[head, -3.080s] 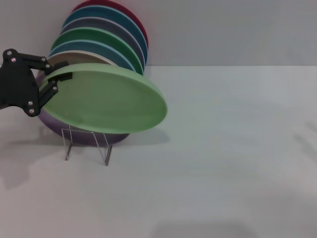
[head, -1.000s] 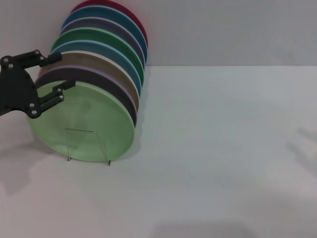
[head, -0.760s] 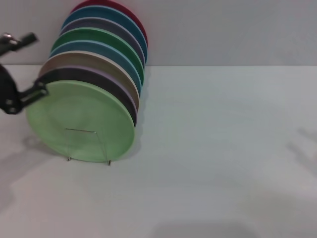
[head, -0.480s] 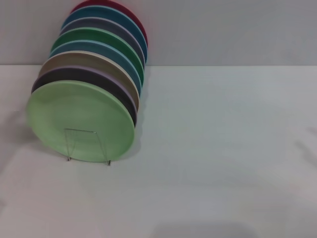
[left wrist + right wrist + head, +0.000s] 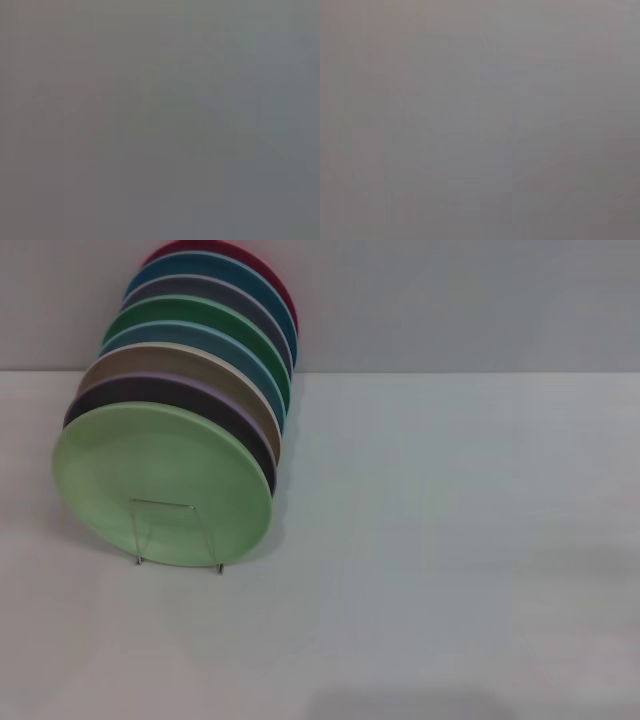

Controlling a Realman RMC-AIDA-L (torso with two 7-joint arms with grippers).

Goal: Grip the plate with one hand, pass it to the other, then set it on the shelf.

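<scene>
The pale mint-green plate (image 5: 160, 475) stands on edge at the front of the wire shelf (image 5: 175, 532), leaning back against a dark lavender plate (image 5: 200, 400). The shelf's small rectangular front loop shows across the plate's lower face. Neither gripper is in the head view. Both wrist views show only a plain grey blur with nothing to make out.
Behind the mint plate the rack holds several more plates: beige (image 5: 240, 385), light blue, emerald green (image 5: 215, 315), grey, blue and dark red (image 5: 275, 275). The white table (image 5: 450, 540) stretches to the right and front. A grey wall stands behind.
The left gripper let go of the mint plate, which now stands in the rack, and drew away to the left out of view. The right gripper's shadow at the right edge is gone.
</scene>
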